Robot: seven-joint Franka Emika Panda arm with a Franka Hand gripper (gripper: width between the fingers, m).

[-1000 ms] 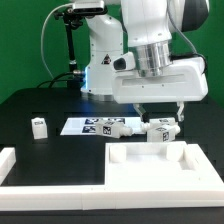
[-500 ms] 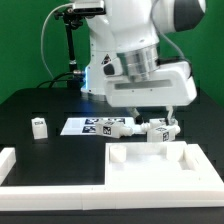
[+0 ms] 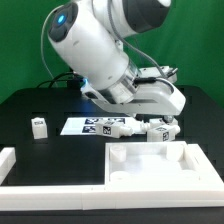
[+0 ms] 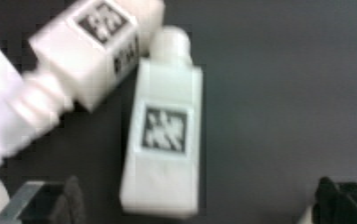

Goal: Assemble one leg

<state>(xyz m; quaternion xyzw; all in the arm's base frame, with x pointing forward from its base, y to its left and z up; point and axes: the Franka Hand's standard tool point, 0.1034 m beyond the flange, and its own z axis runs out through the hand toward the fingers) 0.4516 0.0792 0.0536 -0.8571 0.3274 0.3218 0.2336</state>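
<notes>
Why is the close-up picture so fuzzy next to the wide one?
Wrist view: soft throughout, the leg showing a smeared tag, its white edges bleeding into the dark table, the fingers mere dark blurs at the frame's edge; perhaps the camera sits too near to focus. Exterior view: crisper, evenly lit, the marker board showing distinct squares, no strong glare.

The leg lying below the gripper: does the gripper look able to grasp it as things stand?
Probably yes. The gripper is open and the leg lies uncovered below it. A second leg close beside it might crowd one finger.
</notes>
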